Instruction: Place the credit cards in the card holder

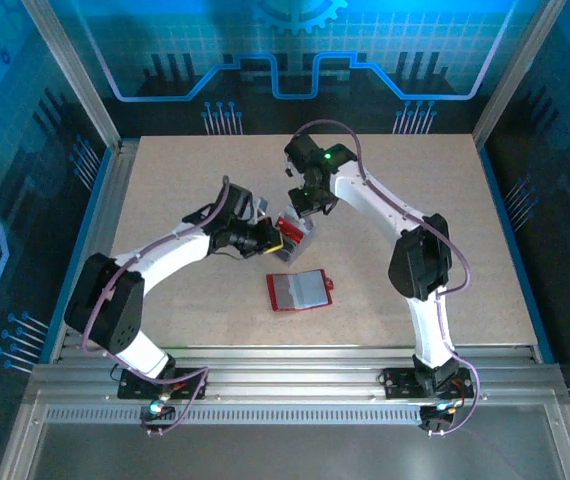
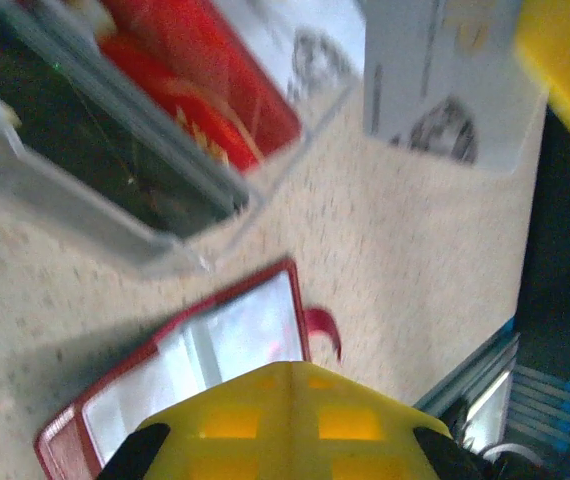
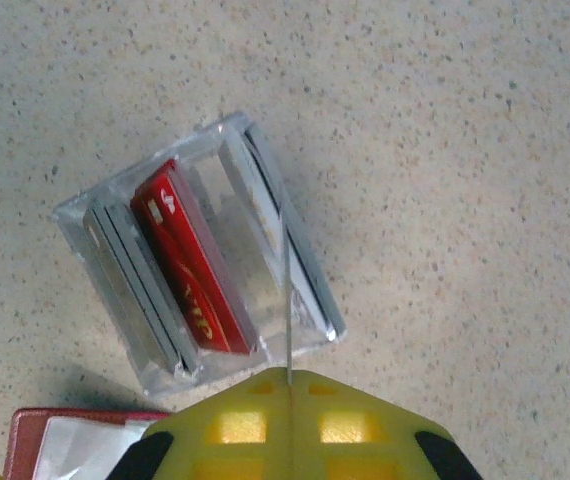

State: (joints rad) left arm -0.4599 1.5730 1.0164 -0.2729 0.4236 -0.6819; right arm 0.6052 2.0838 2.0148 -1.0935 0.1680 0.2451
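Pinched shut on nothing, our left gripper [image 2: 287,372] hangs near the open card holder [image 2: 230,340] lying on the table [image 1: 415,200]. Our right gripper [image 3: 288,375] clamps a pale card [image 2: 435,80] edgewise above the clear tray [image 3: 85,215] of upright credit cards [image 3: 190,265].

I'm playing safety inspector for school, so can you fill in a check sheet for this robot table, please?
Surface: speckled beige table, flat.
Job's things: red card holder lies open, sleeves up; red, grey and pale credit cards stand on edge in a clear box; one white card is lifted above it.
Clutter: nothing seen.
Grippers: right gripper shut on the white card; left gripper shut, holding nothing.
Cables: purple cables run along both arms.
Surroundings: blue-lit walls, metal rail at the near edge.
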